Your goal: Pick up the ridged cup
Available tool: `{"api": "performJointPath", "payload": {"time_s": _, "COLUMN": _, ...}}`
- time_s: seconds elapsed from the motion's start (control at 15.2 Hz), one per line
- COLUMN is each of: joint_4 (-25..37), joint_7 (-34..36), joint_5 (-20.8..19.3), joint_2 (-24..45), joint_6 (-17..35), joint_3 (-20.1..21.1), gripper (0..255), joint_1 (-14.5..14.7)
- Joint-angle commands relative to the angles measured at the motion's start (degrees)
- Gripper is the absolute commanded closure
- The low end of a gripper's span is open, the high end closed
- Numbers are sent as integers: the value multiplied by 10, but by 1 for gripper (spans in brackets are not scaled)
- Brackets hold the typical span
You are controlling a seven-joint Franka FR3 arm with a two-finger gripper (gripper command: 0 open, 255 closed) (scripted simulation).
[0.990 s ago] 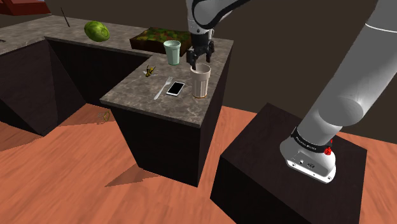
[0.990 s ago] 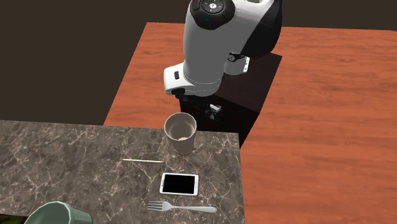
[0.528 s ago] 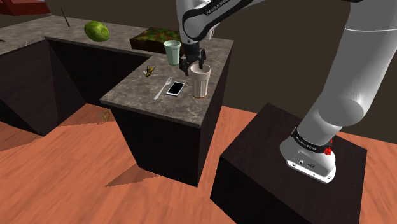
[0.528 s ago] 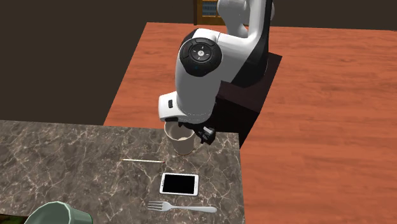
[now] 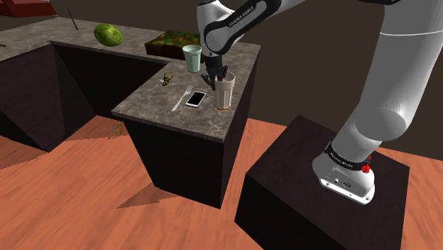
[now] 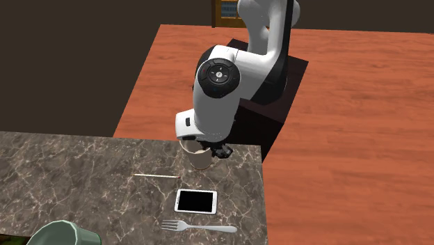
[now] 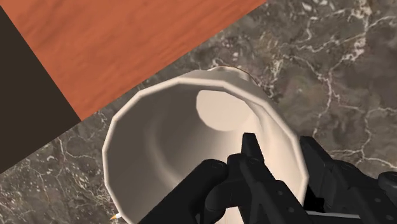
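The black two-finger gripper (image 7: 280, 150) is seen lowered onto the rim of a cream-coloured tall cup (image 7: 168, 149), with its fingers spread: one finger (image 7: 250, 147) is placed inside the mouth and the other just outside, so that the cup's wall is straddled. Whether the wall is actually pressed by either finger cannot be told. In the shoulder view the gripper (image 5: 216, 77) is found at the cup's upper edge, carried by the white arm with dark joints (image 5: 397, 85), which is mounted on a dark box stand (image 5: 298, 192).

A red-brown wooden floor (image 5: 106, 185) is spread below. The cup (image 5: 225, 96) is set upright on a dark veined stone counter (image 5: 142, 106), near the counter edge closest to the stand.

A dark crate of green and brown contents (image 5: 177, 42) is placed farther back, and a green rounded object (image 5: 108, 34) lies well apart towards the shoulder view's left. A pale green cup (image 5: 192, 58) is stood behind the cream one. A white-edged black phone (image 6: 196, 201) is laid near the cup (image 6: 200, 160), and a grey fork (image 6: 198, 227) is laid just beyond the phone. A small yellow and black object (image 5: 167, 79) is seen near the fork's end.
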Motion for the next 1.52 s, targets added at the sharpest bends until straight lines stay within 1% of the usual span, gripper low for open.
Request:
{"api": "performJointPath", "payload": {"time_s": 0.0, "joint_4": 0, "joint_7": 0, "joint_5": 0, "joint_2": 1, "joint_6": 1, "joint_3": 0, "gripper": 255, "joint_1": 0}}
{"api": "performJointPath", "payload": {"time_s": 0.46, "joint_4": -1, "joint_7": 1, "joint_5": 0, "joint_2": 0, "joint_6": 2, "joint_3": 0, "gripper": 255, "joint_1": 0}}
{"api": "performJointPath", "payload": {"time_s": 1.45, "joint_4": 49, "joint_7": -17, "joint_5": 16, "joint_2": -51, "joint_6": -98, "joint_3": 5, "gripper": 255, "joint_1": -2}}
